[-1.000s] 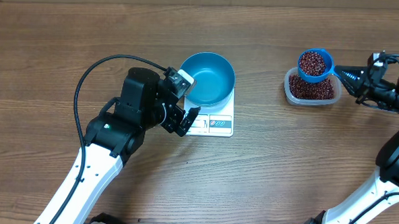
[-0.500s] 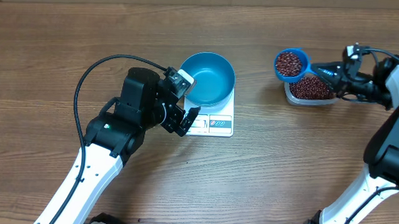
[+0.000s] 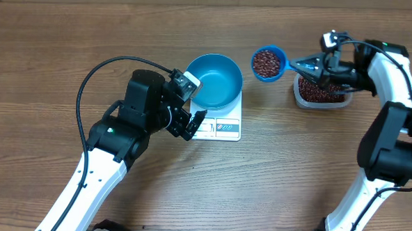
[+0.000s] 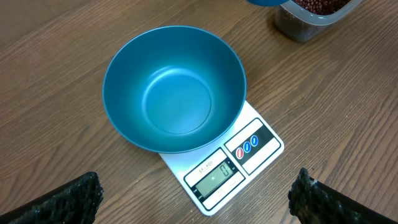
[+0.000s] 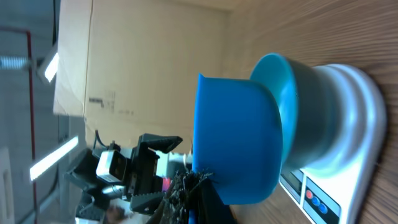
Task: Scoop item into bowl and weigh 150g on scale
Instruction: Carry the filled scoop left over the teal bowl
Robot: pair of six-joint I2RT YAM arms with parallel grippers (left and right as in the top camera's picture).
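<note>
My right gripper [image 3: 307, 64] pinches the scoop [image 3: 281, 63] of beans [image 3: 266, 61] between tub [image 3: 323, 97] and bowl [image 3: 218, 81]; left gripper [image 3: 192, 104] spread beside the scale [image 3: 223, 128].

Bowl [image 4: 174, 93] solid teal-blue, no pattern. Scale [image 4: 259, 118] white; display [image 4: 214, 177] pale grey-green; buttons [image 4: 247, 147] one red, two blue. Beans [image 3: 266, 61] dark red-brown, speckled heap. Scoop [image 5: 236, 143] bright blue. Tub [image 3: 299, 97] clear, beans' red-brown showing through. Surface [image 3: 294, 168] mid-brown, streaky wood grain. Left arm [image 3: 103, 163] white shell, black joints; cable [image 3: 125, 58] black.
</note>
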